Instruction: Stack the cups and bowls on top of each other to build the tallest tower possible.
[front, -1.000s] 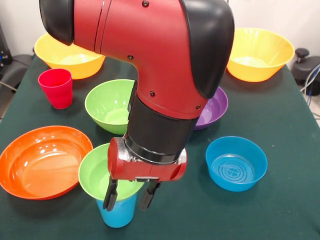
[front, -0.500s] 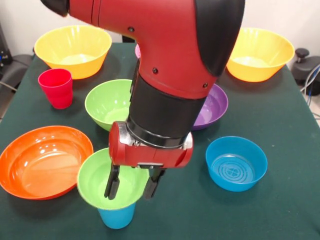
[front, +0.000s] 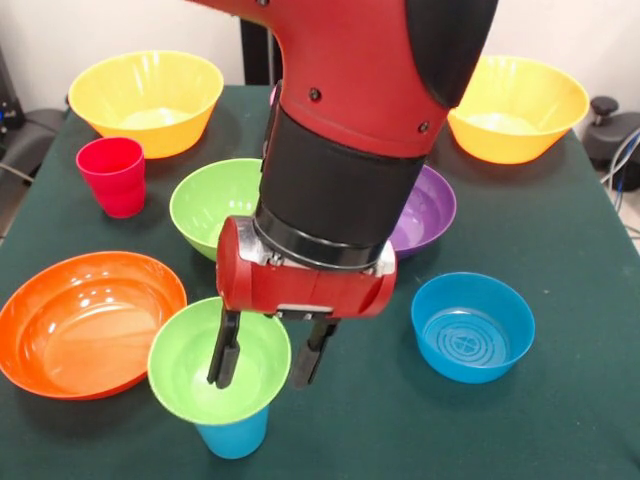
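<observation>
Beside the orange bowl (front: 88, 322), tool (front: 266, 362) above small green bowl's (front: 218, 365) rim, over blue cup (front: 233, 436)

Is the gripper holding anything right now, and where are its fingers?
The gripper holds nothing; it is open above the small green bowl's rim, both fingers clear of it. The bowl sits tilted on the blue cup.

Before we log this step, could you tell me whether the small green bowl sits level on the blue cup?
Tilted: the small green bowl leans over the blue cup, the gripper above its rim.
</observation>
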